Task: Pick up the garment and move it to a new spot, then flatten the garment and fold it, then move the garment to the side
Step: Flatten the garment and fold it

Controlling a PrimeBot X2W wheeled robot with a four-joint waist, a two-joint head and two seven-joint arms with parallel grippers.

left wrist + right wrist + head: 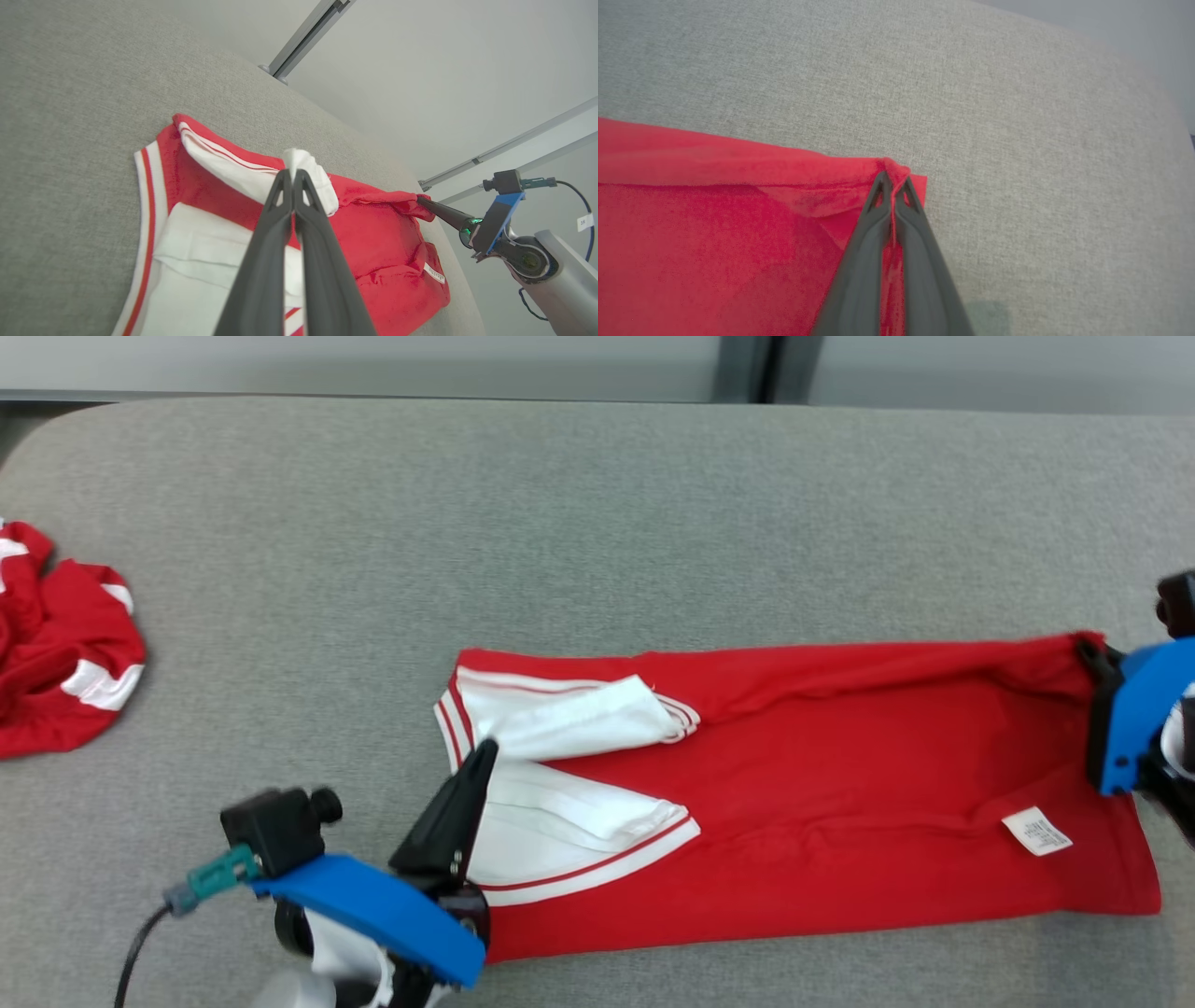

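On the desk [597, 523] the red garment [840, 784] lies flat, right gripper [893, 179] jaws pinching one corner, left gripper [487, 751] jaws closed over its other end, and a shallow pinch could slip when pulled.

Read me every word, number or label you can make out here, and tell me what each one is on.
White label on the red garment: it carries print, but too small and blurred to read in the head view and the left wrist view.
Small white tag by the right arm's cable: perhaps two digits, too blurred to read.
No other text, brand or sign shows.
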